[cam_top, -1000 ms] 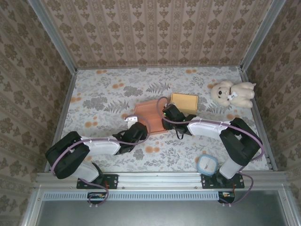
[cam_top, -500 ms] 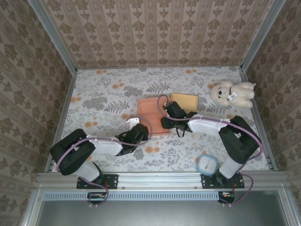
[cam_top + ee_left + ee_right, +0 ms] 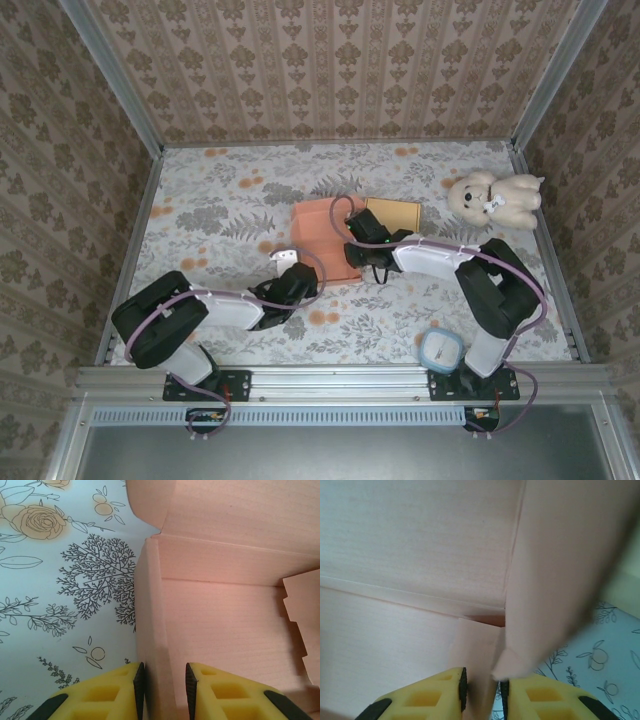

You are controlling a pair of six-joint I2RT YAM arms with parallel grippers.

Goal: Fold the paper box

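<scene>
The paper box [image 3: 325, 235] is salmon-pink ribbed card, half formed: a flat floor, a low left wall standing upright, a panel rising behind, and a notched flap loose at its right side. It sits about mid-bench [image 3: 220, 200], a little toward the far edge. The left gripper [image 3: 165, 680] is at the box's near-left corner, yellow fingers narrowly apart and clamped on the left wall. The right gripper [image 3: 481, 687], at the near-right side, is still part open around a side flap.
</scene>
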